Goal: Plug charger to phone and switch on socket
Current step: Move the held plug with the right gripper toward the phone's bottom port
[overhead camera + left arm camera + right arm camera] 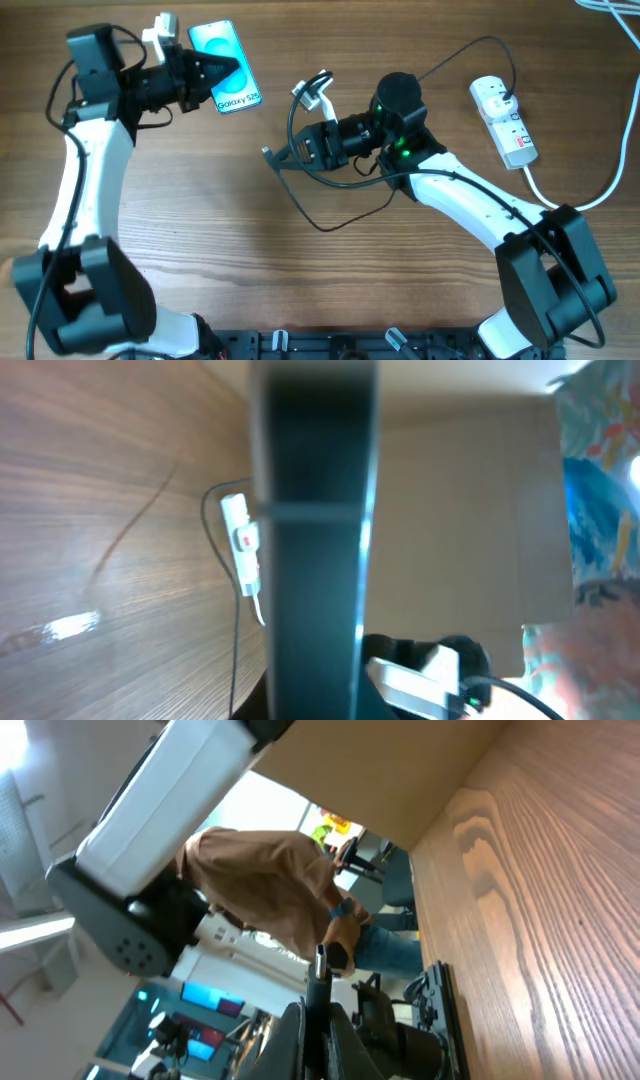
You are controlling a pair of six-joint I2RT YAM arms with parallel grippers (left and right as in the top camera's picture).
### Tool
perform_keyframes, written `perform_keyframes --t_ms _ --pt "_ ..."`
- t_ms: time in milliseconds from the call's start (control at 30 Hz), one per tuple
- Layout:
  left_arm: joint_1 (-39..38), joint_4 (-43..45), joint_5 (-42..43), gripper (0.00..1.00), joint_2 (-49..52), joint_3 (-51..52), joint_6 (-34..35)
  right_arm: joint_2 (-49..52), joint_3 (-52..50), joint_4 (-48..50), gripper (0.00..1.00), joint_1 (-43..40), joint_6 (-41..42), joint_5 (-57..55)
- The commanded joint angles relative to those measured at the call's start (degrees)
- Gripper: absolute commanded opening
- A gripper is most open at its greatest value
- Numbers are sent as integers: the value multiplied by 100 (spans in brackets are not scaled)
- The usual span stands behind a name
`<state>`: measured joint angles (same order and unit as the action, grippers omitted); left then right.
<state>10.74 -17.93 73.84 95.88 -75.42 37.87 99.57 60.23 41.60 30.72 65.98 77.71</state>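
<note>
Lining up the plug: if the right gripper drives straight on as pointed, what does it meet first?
The right gripper would likely reach the left arm's white link, missing the phone; height unclear.

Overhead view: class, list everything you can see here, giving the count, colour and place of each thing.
phone: one, teal-green screen, upper left, held in the left gripper
charger: one, thin black cable, looping mid-table from the socket
socket: one, white with red switches, upper right
white cord: one, thick, running from the socket towards the right edge
table: one, brown wood
left gripper: one, black, shut on the phone
right gripper: one, black, mid-table, shut on the charger's end
</note>
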Motion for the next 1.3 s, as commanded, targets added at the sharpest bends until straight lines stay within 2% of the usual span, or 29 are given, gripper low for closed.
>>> perform_keyframes --t_ms 0,167,333,533,633,733,867,1000,1267 --pt "-33 39 131 4 -566 -22 -11 -90 72 87 4 24 17 -210" --pt "-323 39 -63 4 -621 -22 -160 -90 72 107 4 24 59 -142" --pt "-393 39 -264 4 -621 -22 -162 -90 72 638 4 24 470 -155" --pt "-643 59 -662 4 -621 -22 -162 -90 72 643 4 33 562 -358" --pt "-647 59 -651 4 -621 -22 -160 -90 72 732 4 57 651 -474" --pt "-647 63 -363 4 -621 -22 -155 -90 72 723 4 55 962 -970" --pt "-634 234 -96 4 -623 -22 -114 -90 72 719 4 11 988 -1499" --pt "-636 306 -83 4 -621 -22 417 -90 72 551 4 -74 984 -1558" --pt "-636 339 -81 4 -621 -22 763 -90 63 551 4 -74 1075 -1515"
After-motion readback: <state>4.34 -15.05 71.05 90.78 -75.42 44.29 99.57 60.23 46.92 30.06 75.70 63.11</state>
